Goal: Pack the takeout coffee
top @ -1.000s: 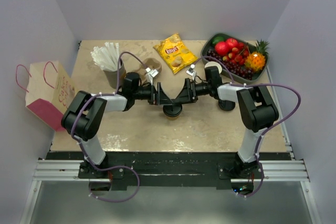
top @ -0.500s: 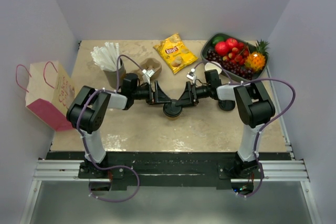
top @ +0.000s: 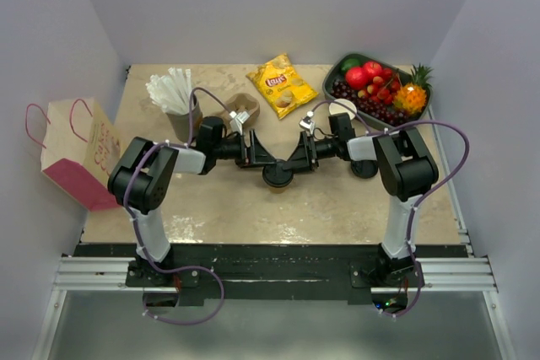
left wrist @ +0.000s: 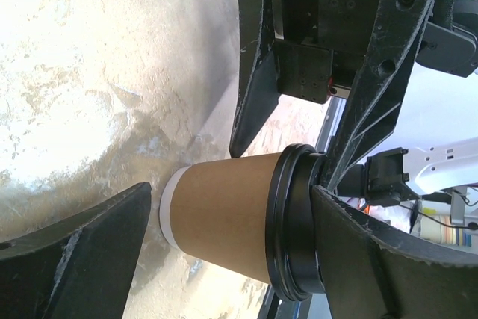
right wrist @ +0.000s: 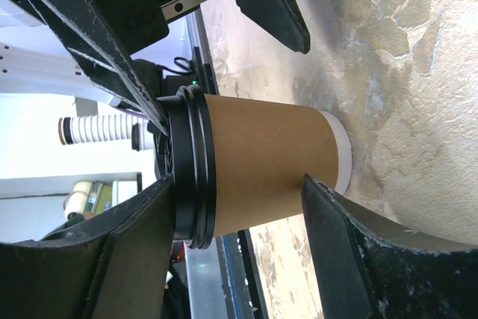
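The takeout coffee point(top: 278, 177) stands upright mid-tabletop point(top: 337, 208) between the left gripper point(top: 260, 160) and right gripper point(top: 296, 160), both with jaws apart, so either crowding finger could catch its lid and topple it.

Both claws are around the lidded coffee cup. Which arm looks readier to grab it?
Probably the right. The right gripper sits close around the takeout coffee, while the left gripper shows a gap at the cup's base. The paper bag lies on the left arm's side, though.
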`<state>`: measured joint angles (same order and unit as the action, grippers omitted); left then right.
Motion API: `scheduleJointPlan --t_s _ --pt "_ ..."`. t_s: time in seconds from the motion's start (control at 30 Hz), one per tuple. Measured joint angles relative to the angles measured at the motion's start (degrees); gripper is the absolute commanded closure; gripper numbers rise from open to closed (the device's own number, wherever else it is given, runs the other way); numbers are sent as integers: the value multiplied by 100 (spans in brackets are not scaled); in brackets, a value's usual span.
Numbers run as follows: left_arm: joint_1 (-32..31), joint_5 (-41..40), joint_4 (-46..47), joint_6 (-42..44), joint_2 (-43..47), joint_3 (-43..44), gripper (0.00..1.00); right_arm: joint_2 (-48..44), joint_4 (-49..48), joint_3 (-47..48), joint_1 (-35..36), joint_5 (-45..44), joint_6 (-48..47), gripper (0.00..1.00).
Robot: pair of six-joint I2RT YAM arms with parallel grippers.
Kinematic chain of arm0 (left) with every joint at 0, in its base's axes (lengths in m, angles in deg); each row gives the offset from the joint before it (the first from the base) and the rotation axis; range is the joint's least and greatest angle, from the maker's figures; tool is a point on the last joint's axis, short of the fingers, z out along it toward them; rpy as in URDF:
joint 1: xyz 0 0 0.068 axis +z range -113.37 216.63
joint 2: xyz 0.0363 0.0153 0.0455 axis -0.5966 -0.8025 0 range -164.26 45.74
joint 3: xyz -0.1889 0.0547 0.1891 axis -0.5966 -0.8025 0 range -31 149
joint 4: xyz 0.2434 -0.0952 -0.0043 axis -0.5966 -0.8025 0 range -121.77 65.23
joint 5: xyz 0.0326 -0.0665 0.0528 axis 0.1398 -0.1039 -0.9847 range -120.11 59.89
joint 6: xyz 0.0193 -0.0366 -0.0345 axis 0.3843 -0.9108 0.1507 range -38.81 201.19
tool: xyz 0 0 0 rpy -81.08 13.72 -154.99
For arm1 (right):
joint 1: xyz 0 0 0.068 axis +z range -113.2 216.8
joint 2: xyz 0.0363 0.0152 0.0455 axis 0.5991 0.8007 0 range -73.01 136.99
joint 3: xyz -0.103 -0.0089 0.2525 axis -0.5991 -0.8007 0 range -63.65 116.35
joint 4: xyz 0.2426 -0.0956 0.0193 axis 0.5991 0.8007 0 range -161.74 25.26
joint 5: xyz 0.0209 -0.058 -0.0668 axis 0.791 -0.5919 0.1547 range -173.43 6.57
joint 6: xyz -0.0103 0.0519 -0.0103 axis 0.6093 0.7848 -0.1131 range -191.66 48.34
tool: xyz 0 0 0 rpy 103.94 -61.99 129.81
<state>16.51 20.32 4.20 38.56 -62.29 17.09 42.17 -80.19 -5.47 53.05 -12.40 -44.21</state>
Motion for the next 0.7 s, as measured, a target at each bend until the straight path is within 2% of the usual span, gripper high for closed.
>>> scheduleJointPlan --t_s 0.2,0.47,0.7 --pt "-15 -35 -116 96 -4 66 12 81 35 61 -24 74 7 34" --pt "-20 31 203 125 127 -140 7 -9 109 74 -9 20 -157 16" --pt "-15 48 262 107 503 -374 3 -494 160 44 7 -278 -267 14"
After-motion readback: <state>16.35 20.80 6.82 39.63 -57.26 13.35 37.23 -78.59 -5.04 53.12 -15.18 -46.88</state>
